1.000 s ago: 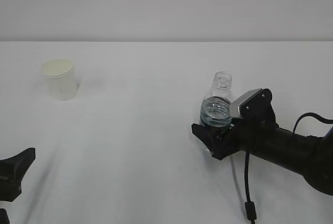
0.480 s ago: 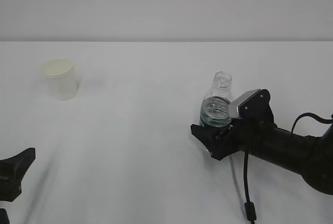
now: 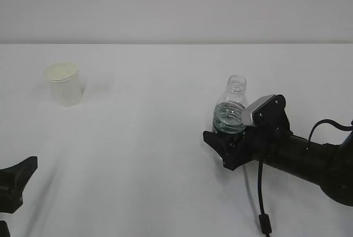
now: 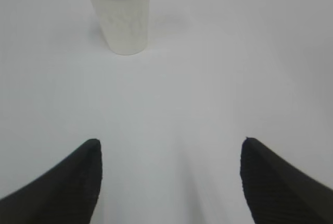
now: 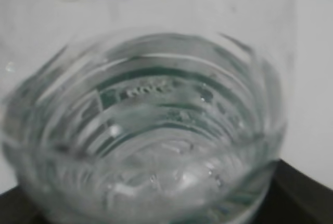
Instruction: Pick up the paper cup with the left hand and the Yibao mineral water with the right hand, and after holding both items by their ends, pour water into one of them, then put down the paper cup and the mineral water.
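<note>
Clear plastic fills the right wrist view: the right claw (image 3: 223, 147) has edged closer around the Yibao mineral water (image 3: 230, 111) on the tabletop (image 3: 154, 138), whether clamped I cannot tell. Left wrist view: the left claw (image 4: 169, 174) still gapes empty, the paper cup (image 4: 121, 13) standing well ahead. Right wrist view: the bottle crowds the lens, so lifting looks near.

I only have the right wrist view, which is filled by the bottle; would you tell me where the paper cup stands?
Observer: The paper cup stands upright at the far left of the table, well apart from the Yibao mineral water.
Operator: Thank you. Is the left hand near it?
Observer: No, the left hand is short of the cup, jaws wide open and empty.
Operator: And is my bottle off the table?
Observer: I cannot tell; the right hand sits around its lower part, hiding the base.
</note>
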Tool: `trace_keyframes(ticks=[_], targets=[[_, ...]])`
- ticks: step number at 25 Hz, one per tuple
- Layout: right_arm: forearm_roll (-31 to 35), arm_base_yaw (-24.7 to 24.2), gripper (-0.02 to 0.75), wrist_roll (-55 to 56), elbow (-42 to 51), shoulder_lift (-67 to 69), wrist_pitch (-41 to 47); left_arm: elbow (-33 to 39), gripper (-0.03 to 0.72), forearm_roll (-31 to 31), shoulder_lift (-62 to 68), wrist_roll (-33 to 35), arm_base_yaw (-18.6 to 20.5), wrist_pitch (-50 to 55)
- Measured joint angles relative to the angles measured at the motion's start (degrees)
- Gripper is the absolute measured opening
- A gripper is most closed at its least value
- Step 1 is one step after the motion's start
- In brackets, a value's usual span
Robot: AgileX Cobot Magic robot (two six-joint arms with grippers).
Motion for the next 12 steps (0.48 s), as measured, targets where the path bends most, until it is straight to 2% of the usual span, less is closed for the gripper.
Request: trace_keyframes(ticks=[7, 12], targets=[[0.00, 0.00, 0.559, 0.00, 0.00, 0.00, 0.00, 0.00, 0.593, 0.00, 0.00, 0.00, 0.00, 0.00], [0.00, 0.00, 0.523, 0.00, -0.12, 0.00, 0.00, 0.00, 0.593, 0.00, 0.00, 0.00, 0.00, 0.00]])
